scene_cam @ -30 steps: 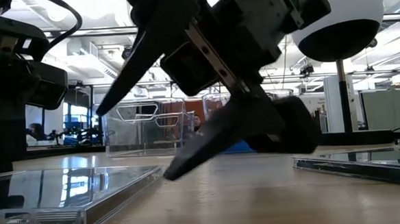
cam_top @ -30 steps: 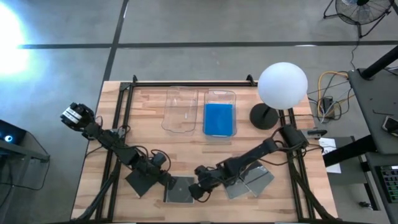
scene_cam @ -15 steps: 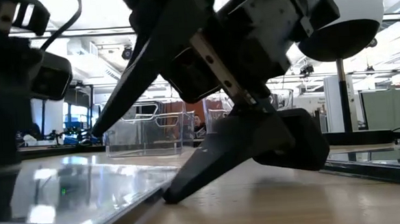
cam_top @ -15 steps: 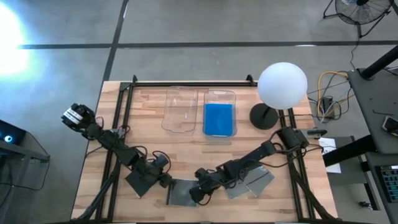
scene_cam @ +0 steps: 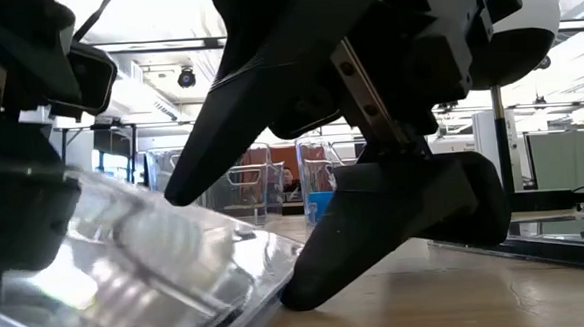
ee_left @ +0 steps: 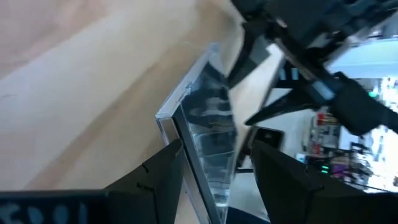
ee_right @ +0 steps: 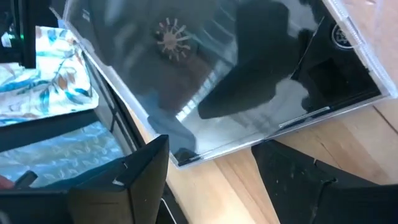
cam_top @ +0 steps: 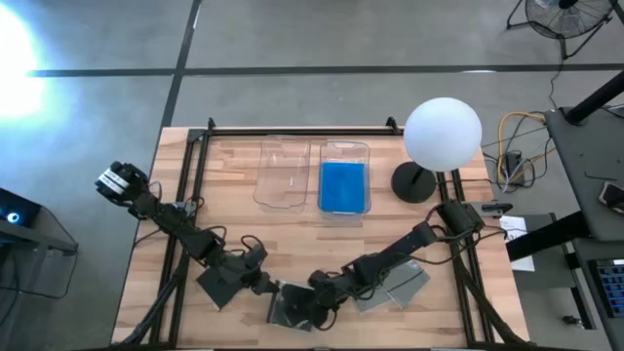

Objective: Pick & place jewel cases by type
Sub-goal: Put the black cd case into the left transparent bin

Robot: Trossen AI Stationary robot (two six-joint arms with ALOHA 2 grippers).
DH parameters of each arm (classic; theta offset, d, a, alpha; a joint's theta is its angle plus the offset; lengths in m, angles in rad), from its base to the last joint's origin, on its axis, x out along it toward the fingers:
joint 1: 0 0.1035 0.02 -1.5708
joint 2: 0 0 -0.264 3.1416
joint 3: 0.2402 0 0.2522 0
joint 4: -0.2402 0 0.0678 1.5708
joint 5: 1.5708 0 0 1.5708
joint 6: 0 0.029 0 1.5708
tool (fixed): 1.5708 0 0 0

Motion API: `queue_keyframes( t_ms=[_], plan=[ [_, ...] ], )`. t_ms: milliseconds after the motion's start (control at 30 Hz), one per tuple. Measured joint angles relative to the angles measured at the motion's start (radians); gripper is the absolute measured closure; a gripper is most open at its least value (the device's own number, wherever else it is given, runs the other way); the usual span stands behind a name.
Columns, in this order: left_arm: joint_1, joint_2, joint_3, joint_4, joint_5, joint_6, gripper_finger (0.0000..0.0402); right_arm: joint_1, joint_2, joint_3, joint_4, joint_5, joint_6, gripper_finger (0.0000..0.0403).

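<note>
Your dark jewel case (cam_top: 289,304) sits at 6 o'clock on the surface (cam_top: 234,195), right at the near edge, tilted up off the wood; low view shows one side lifted (scene_cam: 127,262). In the left wrist view the clear-fronted case (ee_left: 208,143) stands on edge between the two dark fingers (ee_left: 155,180), which are open. You've got the left gripper (cam_top: 265,286) touching the case's 9 o'clock side. The right gripper (cam_top: 314,304) is at the case's 3 o'clock side, fingers spread, one over the case and one beside its edge in the right wrist view (ee_right: 261,81). Low view shows a right finger's tip (scene_cam: 395,218) down on the wood, just beside the raised case edge.

Another dark case (cam_top: 220,283) lies flat at 8 o'clock, under the left arm, just beside the lifted one. Two more grey cases (cam_top: 395,286) overlap at 4 o'clock, partly under the right arm, near the lifted case but apart from it.

Containers: two clear rounded bins stand side by side at 12 o'clock, well apart from the grippers. The left bin (cam_top: 283,172) looks see-through down to the wood; can't tell if anything is in it. The right bin (cam_top: 344,146) holds blue jewel cases (cam_top: 343,186), a flat blue square filling most of its floor; count not readable.

White globe lamp (cam_top: 442,134) on a black base stands at 2 o'clock, just beside the right bin.
</note>
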Motion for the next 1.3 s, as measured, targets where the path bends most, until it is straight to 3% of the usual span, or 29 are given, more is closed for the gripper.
queue_keyframes(
  t_ms=[367, 567, 1300],
  plan=[
    [0.000, -0.002, 0.002, 0.194, 0.042, 0.016, 0.0232, 0.000, 0.000, -0.002, -0.003, 0.004, -0.080, 0.0168],
    [0.001, 0.001, 0.002, 0.198, 0.038, 0.031, 0.0232, 0.000, 0.001, -0.002, -0.002, 0.013, -0.108, 0.0168],
    [0.007, 0.005, 0.000, 0.341, -0.082, 0.065, 0.0232, -0.042, 0.005, -0.003, 0.040, 0.041, -0.237, 0.0168]
  ],
)
